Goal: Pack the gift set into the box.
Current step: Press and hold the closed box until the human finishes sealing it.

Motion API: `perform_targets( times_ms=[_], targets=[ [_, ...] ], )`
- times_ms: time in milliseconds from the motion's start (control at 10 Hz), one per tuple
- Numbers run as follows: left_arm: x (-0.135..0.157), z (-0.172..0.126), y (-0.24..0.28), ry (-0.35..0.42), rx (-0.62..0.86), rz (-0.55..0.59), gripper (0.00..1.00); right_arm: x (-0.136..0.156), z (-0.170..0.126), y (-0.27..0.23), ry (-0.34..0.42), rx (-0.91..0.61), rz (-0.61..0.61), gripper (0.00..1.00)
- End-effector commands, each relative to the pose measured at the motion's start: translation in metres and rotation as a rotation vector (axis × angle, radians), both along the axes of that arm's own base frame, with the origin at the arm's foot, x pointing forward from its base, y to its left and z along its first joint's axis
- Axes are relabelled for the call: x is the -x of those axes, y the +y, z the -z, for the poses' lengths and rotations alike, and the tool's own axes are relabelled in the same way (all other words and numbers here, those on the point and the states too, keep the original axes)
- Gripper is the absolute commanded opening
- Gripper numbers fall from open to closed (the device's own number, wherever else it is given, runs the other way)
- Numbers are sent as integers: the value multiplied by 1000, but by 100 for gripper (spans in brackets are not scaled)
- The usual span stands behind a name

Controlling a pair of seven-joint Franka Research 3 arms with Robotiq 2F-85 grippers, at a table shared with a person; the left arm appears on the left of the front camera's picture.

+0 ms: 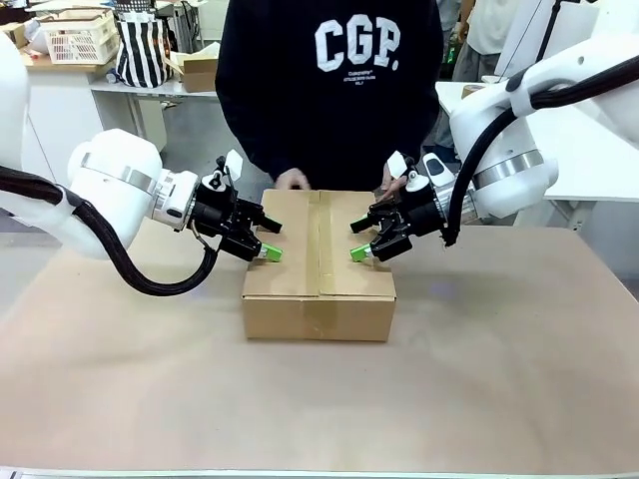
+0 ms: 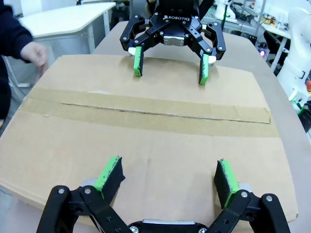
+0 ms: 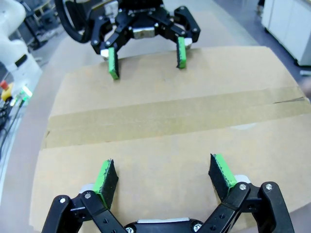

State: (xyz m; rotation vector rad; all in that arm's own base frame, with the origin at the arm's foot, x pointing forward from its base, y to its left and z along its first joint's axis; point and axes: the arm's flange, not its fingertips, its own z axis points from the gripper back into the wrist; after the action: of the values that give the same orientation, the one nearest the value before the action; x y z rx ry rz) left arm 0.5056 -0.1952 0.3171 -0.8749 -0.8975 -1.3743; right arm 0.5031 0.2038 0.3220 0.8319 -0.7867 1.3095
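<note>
The large brown cardboard box (image 1: 318, 289) sits mid-table with its flaps shut and a strip of brown tape (image 2: 146, 114) along the top seam. Over its left end my left gripper (image 1: 268, 238) hovers open and holds nothing; the left wrist view shows it (image 2: 167, 174) just above the lid. My right gripper (image 1: 361, 239) mirrors it at the right end, open and empty, also seen low over the lid (image 3: 163, 174). The two grippers face each other across the seam. The grey pouch, small white item and perforated tray are out of view.
A person in a dark sweatshirt stands at the far side, with one hand (image 1: 292, 181) and the other hand (image 1: 391, 184) at the box's far edge. Brown paper covers the table (image 1: 499, 379). A white basket (image 1: 78, 38) and a small brown box (image 1: 200, 70) stand far behind.
</note>
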Motion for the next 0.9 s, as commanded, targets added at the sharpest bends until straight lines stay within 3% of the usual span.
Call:
perform_targets(
  times_ms=[0, 800],
  targets=[
    [1, 5, 2, -6, -4, 5, 100, 3, 5, -1, -5, -1, 13, 100],
    [1, 5, 2, -6, -4, 5, 100, 3, 5, -1, -5, -1, 13, 100]
  ],
)
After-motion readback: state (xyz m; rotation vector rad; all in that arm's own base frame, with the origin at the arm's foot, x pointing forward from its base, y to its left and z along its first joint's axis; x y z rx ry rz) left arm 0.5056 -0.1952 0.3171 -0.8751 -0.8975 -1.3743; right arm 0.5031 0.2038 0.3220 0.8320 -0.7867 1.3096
